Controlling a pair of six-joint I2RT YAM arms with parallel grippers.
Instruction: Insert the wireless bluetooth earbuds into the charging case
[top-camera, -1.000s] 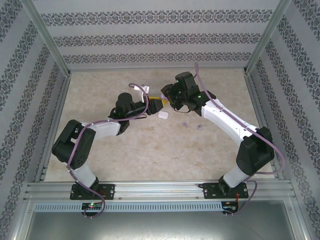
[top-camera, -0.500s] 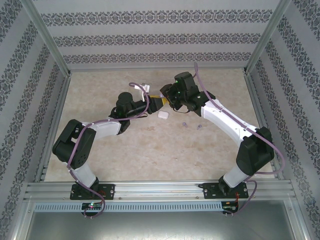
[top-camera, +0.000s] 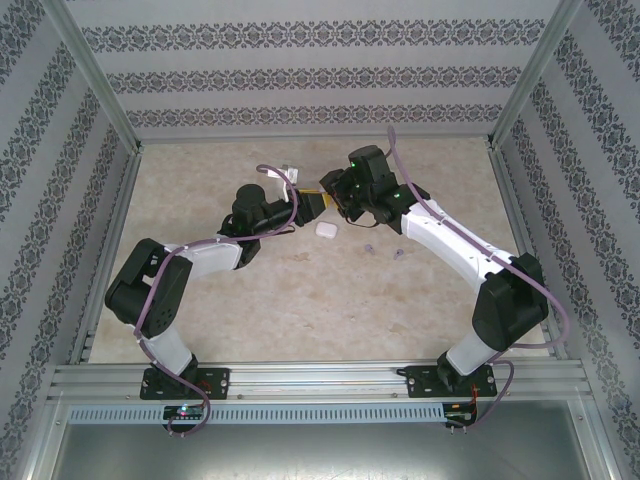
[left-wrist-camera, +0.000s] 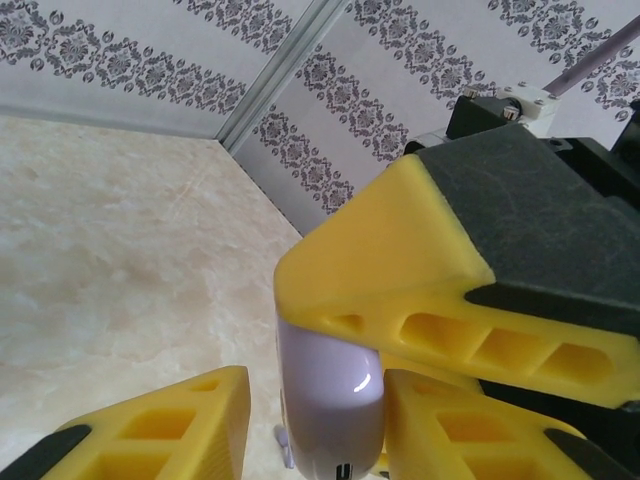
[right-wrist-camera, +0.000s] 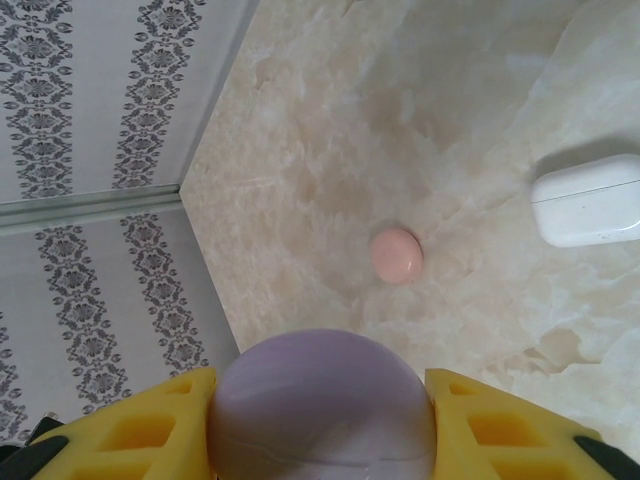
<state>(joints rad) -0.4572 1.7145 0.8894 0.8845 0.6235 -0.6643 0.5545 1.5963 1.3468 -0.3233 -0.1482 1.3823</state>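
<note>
The right claw (right-wrist-camera: 322, 432) is gripping a pale purple case (right-wrist-camera: 320, 395), its two yellow fingers (right-wrist-camera: 160, 435) pressing against the case's rounded sides. The case is being held up off the table (right-wrist-camera: 400, 90), with none of it resting on the marbled top.

The left claw (left-wrist-camera: 318, 392) is meeting it head-on from the other side. Its jaws are standing apart with the same purple case (left-wrist-camera: 330, 395) between them. One finger (left-wrist-camera: 470, 430) is lying close against the case, and a gap is showing between the other finger (left-wrist-camera: 170, 425) and the case wall, so it is not clamping. One broad yellow and black finger of the right claw is sitting over the top of the case in that view.

From above, the two claws, left (top-camera: 314, 205) and right (top-camera: 337, 197), are coming together tip to tip over the far middle of the table. A white case (top-camera: 326, 230) is lying on the table just nearer than them. Two tiny pale purple earbuds (top-camera: 368, 248) are lying loose on the table, near each other, a little to the right of the white case and under the right arm. A small pink case (right-wrist-camera: 397, 255) is sitting on the table below the right claw.
</note>
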